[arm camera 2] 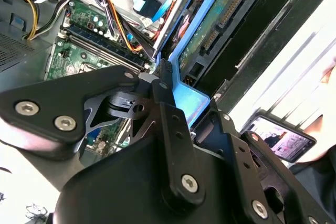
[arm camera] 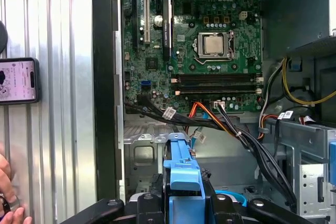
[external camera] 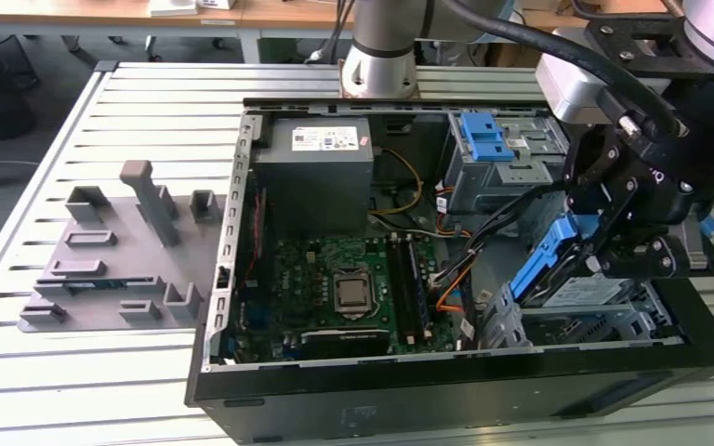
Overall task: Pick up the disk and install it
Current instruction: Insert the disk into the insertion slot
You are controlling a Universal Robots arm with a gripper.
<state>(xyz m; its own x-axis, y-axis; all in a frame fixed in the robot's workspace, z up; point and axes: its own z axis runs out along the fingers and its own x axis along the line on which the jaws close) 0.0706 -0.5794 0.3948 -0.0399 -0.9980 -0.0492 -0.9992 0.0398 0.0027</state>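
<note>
In the exterior view my gripper [external camera: 595,263] is shut on the disk [external camera: 584,292], a silver drive in a blue carrier frame [external camera: 541,262]. It hangs tilted just above the metal drive cage [external camera: 580,327] in the case's corner at the exterior view's lower right. The first wrist view has the blue carrier [arm camera: 181,174] clamped between the gripper's [arm camera: 181,205] black fingers, over the cage floor. The second wrist view looks along the disk's green circuit side [arm camera 2: 215,22] and its blue frame [arm camera 2: 190,100].
The open black computer case [external camera: 456,395] lies on a slatted metal table [external camera: 146,93]. Inside are the motherboard [external camera: 332,279], a grey power supply [external camera: 320,172], an upper bay with a blue bracket [external camera: 487,139] and loose cables [arm camera: 231,127]. A grey fixture [external camera: 122,251] sits beside the case. A phone [arm camera: 18,80] and a hand [arm camera: 8,205] are nearby.
</note>
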